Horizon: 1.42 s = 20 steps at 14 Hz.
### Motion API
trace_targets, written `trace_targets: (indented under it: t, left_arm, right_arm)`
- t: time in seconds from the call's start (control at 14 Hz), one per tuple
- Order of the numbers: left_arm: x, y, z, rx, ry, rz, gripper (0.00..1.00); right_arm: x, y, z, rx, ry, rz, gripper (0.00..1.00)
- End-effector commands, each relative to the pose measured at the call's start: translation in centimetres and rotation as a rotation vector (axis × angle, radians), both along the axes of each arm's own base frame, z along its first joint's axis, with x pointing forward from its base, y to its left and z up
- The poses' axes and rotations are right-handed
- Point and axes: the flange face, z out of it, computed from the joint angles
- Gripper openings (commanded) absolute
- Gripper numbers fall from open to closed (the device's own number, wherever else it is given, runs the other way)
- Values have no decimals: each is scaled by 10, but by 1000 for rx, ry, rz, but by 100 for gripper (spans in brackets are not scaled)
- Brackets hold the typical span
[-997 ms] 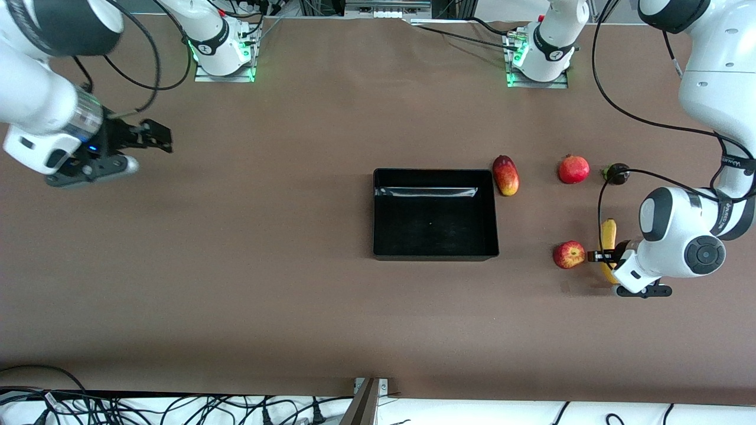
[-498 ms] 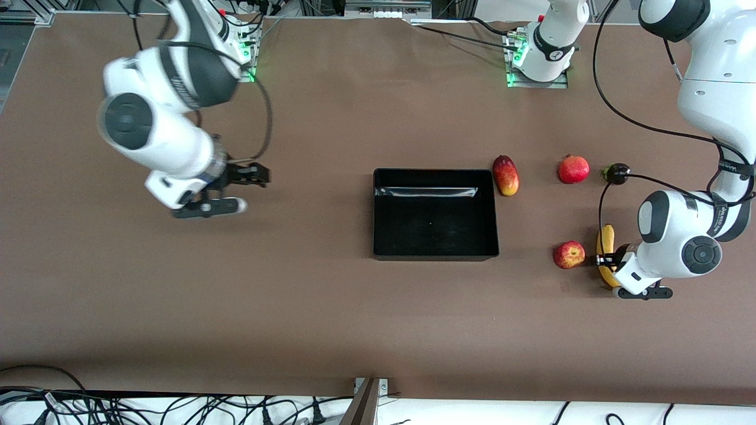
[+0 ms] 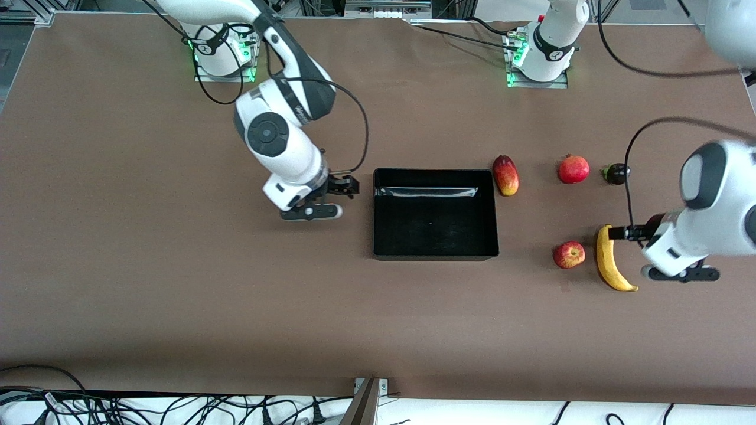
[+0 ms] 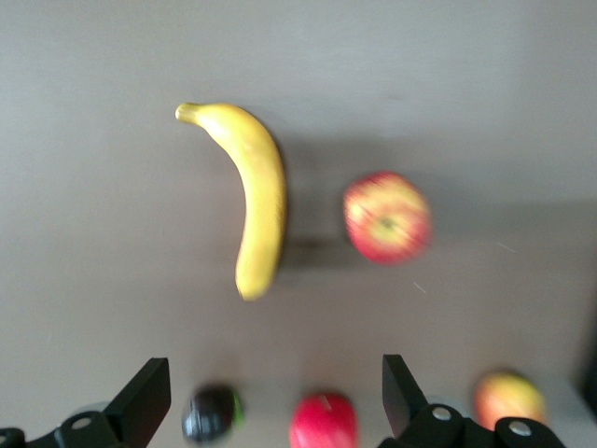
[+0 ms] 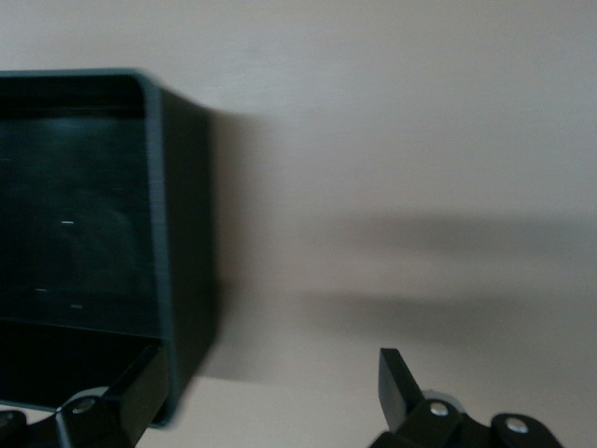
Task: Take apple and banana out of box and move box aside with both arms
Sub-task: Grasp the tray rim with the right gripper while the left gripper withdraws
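Observation:
The black box (image 3: pixel 435 255) sits mid-table, empty. The yellow banana (image 3: pixel 609 261) lies on the table toward the left arm's end, with the red-and-yellow apple (image 3: pixel 569 254) beside it. My left gripper (image 3: pixel 621 234) hangs open high above the table near the banana's end away from the stem, holding nothing. In the left wrist view the banana (image 4: pixel 254 196) and apple (image 4: pixel 387 217) lie ahead of the open left gripper (image 4: pixel 273 392). My right gripper (image 3: pixel 350 186) is open beside the box's end wall on the right arm's side. The right wrist view shows that box wall (image 5: pixel 182 233) by one finger of the right gripper (image 5: pixel 270 383).
A mango (image 3: pixel 506 175), a pomegranate (image 3: pixel 573 169) and a small dark fruit (image 3: pixel 616 173) lie in a row farther from the front camera than the apple and banana. The left wrist view also shows the dark fruit (image 4: pixel 213 413) and pomegranate (image 4: pixel 324 422).
My left gripper opened, let go of the banana and drew back from it; the banana now lies free. My right arm swung in from its end of the table to beside the box.

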Motion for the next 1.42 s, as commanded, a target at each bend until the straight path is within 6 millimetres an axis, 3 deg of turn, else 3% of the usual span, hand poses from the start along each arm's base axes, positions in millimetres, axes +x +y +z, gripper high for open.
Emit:
trace_targets:
  t: [0.0, 0.07, 0.21, 0.43, 0.57, 0.85, 0.93, 1.14, 1.35]
  left_arm:
    - [-38, -26, 91, -24, -58, 8, 100]
    - [-49, -35, 117, -23, -83, 4, 100]
    - [-70, -46, 165, -41, -143, 11, 100]
    - [-87, -48, 210, -47, -216, 21, 100]
    - [-98, -50, 231, -59, -252, 17, 100]
    - [-101, -53, 236, -47, -263, -18, 100]
    - [-101, -53, 236, -63, -259, -28, 100]
    - [-101, -53, 233, -75, -252, -28, 100]
    - [-101, -53, 230, -94, -245, 4, 100]
  right_arm:
    - [-15, 46, -17, 50, -28, -64, 100]
    - [-20, 58, -27, 53, -35, -80, 96]
    - [-25, 71, -56, 51, -69, -65, 76]
    - [-19, 69, -102, 55, -82, -143, 47]
    - [-19, 70, -108, 61, -100, -136, 0]
    - [-15, 66, -102, 56, -101, -132, 0]
    - [-11, 60, -91, 46, -100, -133, 0]
    - [22, -1, -12, -44, -77, -107, 0]
    - [40, -67, 29, -114, -32, -34, 0]
